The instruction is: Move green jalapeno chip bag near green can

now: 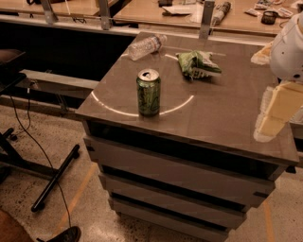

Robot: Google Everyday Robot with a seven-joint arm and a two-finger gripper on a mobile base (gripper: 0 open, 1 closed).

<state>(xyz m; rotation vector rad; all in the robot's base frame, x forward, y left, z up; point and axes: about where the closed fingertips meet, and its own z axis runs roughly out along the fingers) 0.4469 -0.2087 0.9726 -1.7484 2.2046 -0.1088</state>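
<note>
The green can (148,92) stands upright near the front left of the grey cabinet top (222,106). The green jalapeno chip bag (197,64) lies crumpled behind and to the right of the can, well apart from it. My gripper (276,109) hangs at the right edge of the view, over the cabinet's right side, with cream-coloured fingers pointing down. It is far from both the bag and the can and holds nothing that I can see.
A clear plastic bottle (146,46) lies on its side at the back left of the cabinet top. A wooden bench (156,12) with clutter runs behind. A black stand base (52,182) and cables are on the floor at left.
</note>
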